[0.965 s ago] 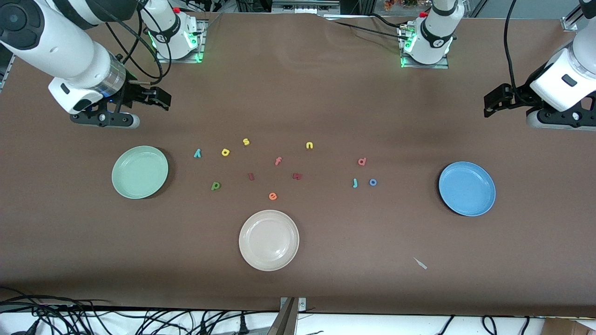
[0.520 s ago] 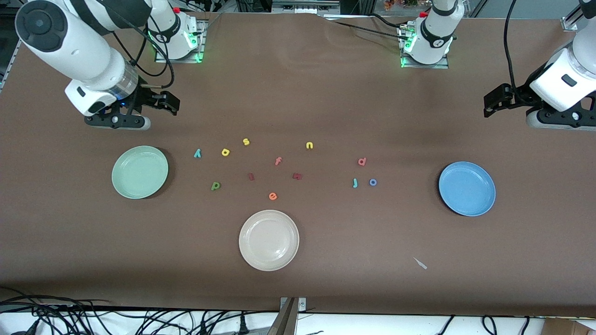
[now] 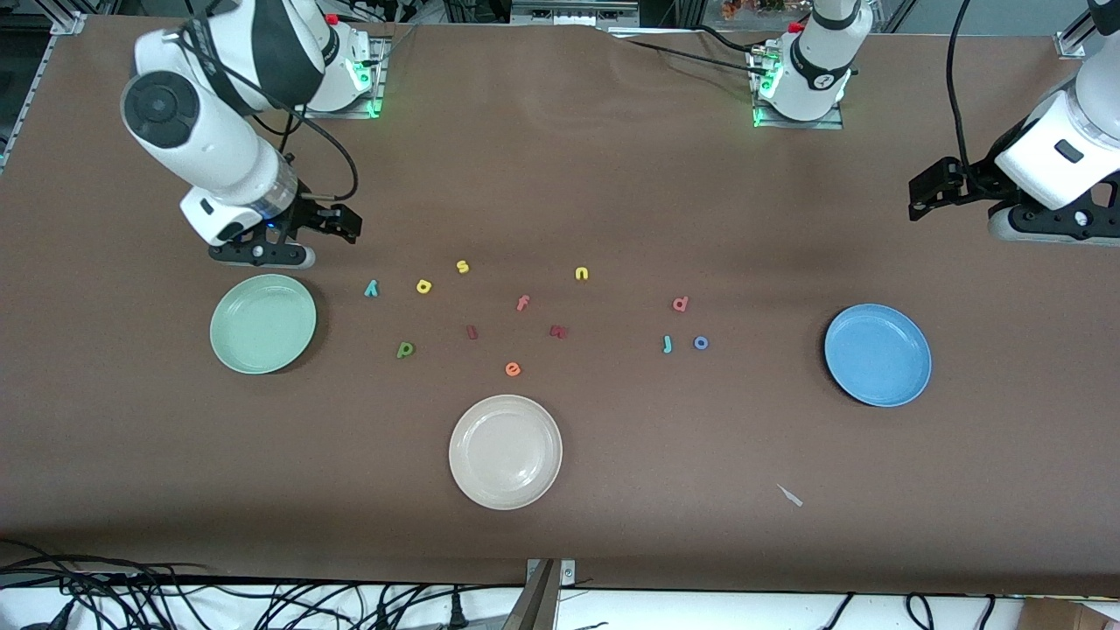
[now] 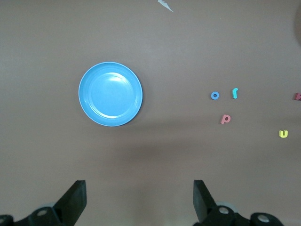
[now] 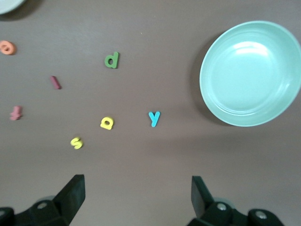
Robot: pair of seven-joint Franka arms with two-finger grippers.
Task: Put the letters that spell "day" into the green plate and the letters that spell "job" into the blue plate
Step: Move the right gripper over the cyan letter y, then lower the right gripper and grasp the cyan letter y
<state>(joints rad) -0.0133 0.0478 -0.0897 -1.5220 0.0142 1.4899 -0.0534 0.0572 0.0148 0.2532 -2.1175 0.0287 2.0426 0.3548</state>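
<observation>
The green plate lies toward the right arm's end, with the teal "y", yellow "a" and green "d" on the table beside it. My right gripper hangs open and empty over bare table near the "y". The blue plate lies toward the left arm's end. The teal "j", blue "o" and pinkish-red "p" lie beside it. My left gripper waits open and empty.
A cream-white plate sits nearer the front camera at mid-table. Spare letters lie in the middle: yellow "s", yellow "n", pink "f", orange "e" and two dark red pieces. A small white scrap lies near the front.
My right arm has swung from the table's end toward the letters, its gripper now close to the green plate and the "y". The left arm has not moved.
</observation>
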